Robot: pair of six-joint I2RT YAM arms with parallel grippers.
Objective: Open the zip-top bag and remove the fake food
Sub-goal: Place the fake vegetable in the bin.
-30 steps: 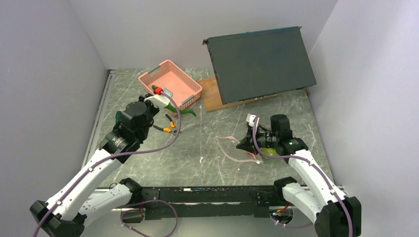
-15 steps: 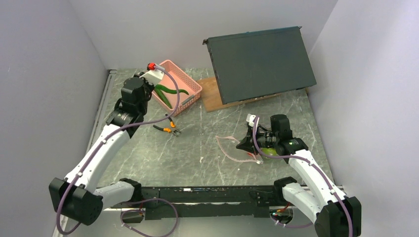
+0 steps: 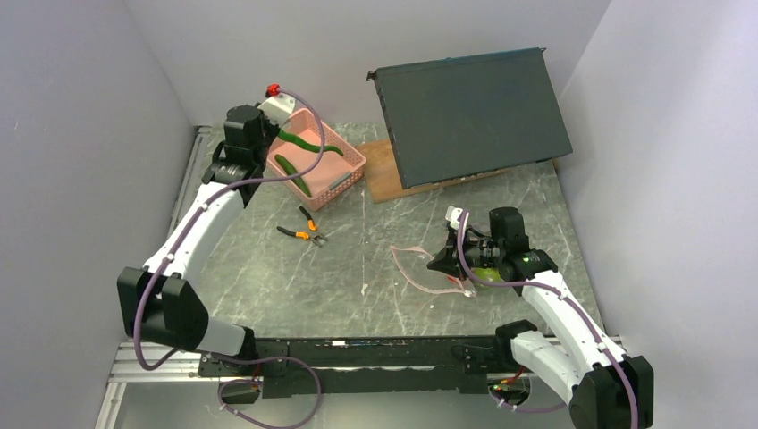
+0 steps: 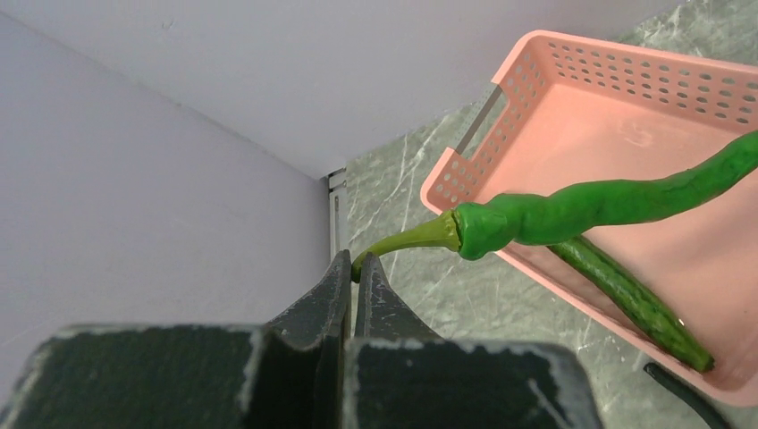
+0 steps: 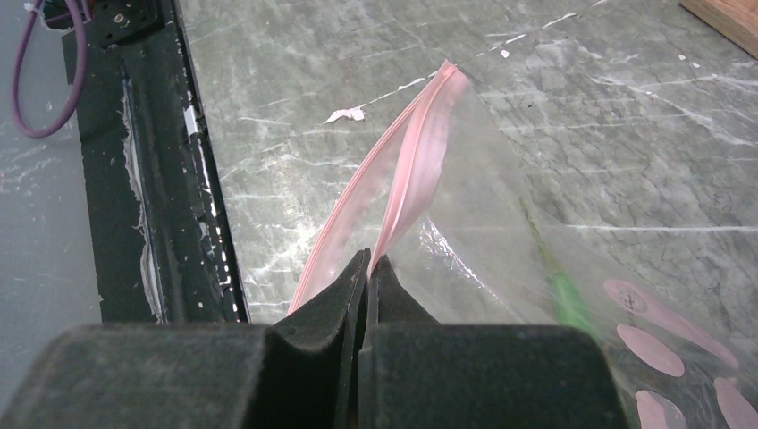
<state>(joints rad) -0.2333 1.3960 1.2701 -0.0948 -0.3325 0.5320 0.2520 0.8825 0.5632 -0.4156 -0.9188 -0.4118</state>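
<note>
Pepper (image 4: 581,210), at the tips of the left hand (image 4: 350,264): bright green, paler yellow-green stem.
Cucumber (image 4: 630,299), just beyond it: darker green, finely ridged.
Basket (image 4: 626,76): salmon pink, walls pierced with rows of small holes.
Bag (image 5: 501,232), at the tips of the right hand (image 5: 368,264): clear, pink zip strip, pale pink oval spots.
Both hands: matt dark grey.
Worktop (image 5: 626,107): grey-green, white marble veining.
Pliers (image 3: 304,231): orange handles.
Panel (image 3: 474,112), far from both hands: charcoal.

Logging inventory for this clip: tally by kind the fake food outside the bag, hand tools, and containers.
Fake food outside the bag: 2, pepper, cucumber
Hand tools: 1, pliers
Containers: 2, pink basket, zip-top bag
Total: 5
</note>
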